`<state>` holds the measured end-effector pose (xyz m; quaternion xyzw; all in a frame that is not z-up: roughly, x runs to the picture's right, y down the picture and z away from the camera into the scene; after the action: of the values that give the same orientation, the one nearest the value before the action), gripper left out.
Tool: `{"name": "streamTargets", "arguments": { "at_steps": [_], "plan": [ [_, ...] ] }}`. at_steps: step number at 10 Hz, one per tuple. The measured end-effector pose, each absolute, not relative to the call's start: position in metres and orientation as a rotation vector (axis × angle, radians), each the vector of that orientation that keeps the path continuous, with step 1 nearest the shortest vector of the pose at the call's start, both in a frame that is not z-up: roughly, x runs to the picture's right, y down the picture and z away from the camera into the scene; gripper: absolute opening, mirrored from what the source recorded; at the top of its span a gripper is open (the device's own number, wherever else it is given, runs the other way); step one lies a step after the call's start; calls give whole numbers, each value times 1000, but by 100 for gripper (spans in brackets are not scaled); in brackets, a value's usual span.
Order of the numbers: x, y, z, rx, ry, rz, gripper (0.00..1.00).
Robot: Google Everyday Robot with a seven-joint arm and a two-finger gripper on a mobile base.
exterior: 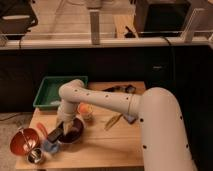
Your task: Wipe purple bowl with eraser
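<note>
The purple bowl [73,132] sits on the left half of the wooden table [100,150], dark with a glossy inside. My gripper [63,127] hangs down from the white arm [105,100] into the bowl's left side. A small dark block, the eraser [54,135], shows at the bowl's left rim just under the gripper. Whether it is gripped or only touched I cannot tell.
An orange-red bowl [23,140] stands at the front left, with a small blue cup [49,146] and a metal cup [34,156] beside it. A green tray [54,92] lies behind. An orange cup [85,110] and a yellow object [114,120] lie right of the bowl.
</note>
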<state>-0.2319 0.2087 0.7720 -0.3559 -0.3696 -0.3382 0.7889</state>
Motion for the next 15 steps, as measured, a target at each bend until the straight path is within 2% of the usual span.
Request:
{"name": "streamTargets", "arguments": {
  "at_steps": [10, 15],
  "plan": [
    [-186, 233, 775, -870, -779, -651, 0],
    [-180, 218, 776, -842, -782, -647, 0]
  ]
}}
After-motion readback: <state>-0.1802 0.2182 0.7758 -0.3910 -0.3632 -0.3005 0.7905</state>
